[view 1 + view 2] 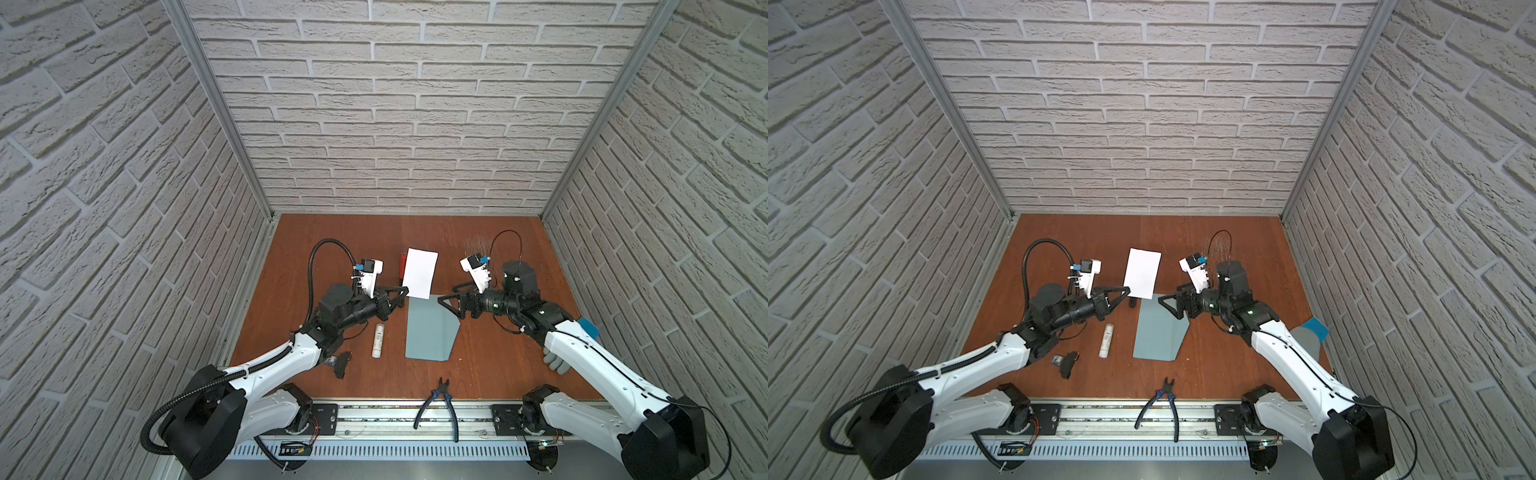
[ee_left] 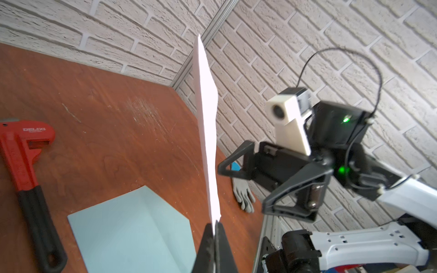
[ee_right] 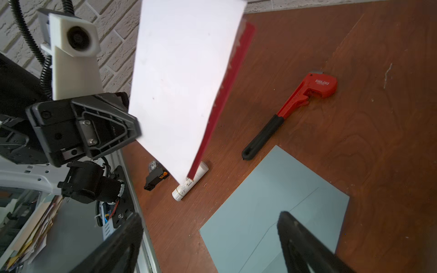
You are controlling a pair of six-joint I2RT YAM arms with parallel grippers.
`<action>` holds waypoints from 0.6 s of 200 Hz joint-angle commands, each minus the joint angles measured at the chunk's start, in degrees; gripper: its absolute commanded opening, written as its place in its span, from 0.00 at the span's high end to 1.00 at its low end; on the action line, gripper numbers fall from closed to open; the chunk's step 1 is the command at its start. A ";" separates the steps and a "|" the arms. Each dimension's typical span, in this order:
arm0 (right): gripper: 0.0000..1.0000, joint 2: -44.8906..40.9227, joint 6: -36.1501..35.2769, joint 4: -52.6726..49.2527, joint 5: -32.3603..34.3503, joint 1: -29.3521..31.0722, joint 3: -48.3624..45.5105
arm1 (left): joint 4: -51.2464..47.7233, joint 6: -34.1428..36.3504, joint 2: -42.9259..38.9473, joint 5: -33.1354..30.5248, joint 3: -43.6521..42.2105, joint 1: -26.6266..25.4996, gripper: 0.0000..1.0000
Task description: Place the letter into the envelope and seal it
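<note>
Left gripper [image 1: 405, 292] pinching letter [image 1: 420, 272] aloft, right gripper [image 1: 449, 293] spread over envelope [image 1: 430, 332]

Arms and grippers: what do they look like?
White shells, black joints on left arm and right arm. Left carries black corrugated conduit, right a black wire loop. Black triangular fingers on left gripper and right gripper; white wrist cameras, blue connectors.
</note>
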 commanded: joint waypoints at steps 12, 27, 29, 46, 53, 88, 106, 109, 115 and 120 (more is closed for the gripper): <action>0.10 2.10 11.15 21.10 -3.63 -0.22 -3.71 | 11.99 -4.64 2.77 0.86 -0.68 -0.70 1.00; 0.10 3.04 13.75 27.02 -4.63 -0.20 -5.13 | 13.74 -5.51 3.98 0.94 -0.59 -1.04 1.00; 0.10 3.22 14.16 27.64 -4.67 -0.18 -5.28 | 13.97 -5.64 4.14 0.94 -0.62 -1.11 1.00; 0.10 4.97 16.49 32.60 -5.59 -0.18 -5.87 | 15.85 -6.30 5.40 0.94 -0.50 -1.39 1.00; 0.10 5.74 17.44 34.50 -5.86 -0.20 -6.09 | 16.56 -6.71 5.85 0.99 -0.50 -1.52 1.00; 0.10 10.12 22.13 42.82 -6.49 -0.40 -5.98 | 19.93 -8.13 7.81 1.21 -0.26 -2.07 1.00; 0.10 12.49 25.49 48.63 -7.39 -0.66 -6.17 | 21.24 -8.65 8.59 1.12 -0.26 -2.44 1.00; 0.11 12.93 26.23 49.69 -7.70 -0.70 -6.19 | 21.39 -8.78 8.64 1.04 -0.28 -2.45 1.00; 0.12 13.73 27.61 52.14 -8.13 -0.62 -6.29 | 21.88 -8.92 8.91 1.04 -0.28 -2.48 1.00; 0.13 14.43 28.99 54.46 -8.51 -0.69 -6.47 | 22.07 -9.02 9.10 1.03 -0.28 -2.53 1.00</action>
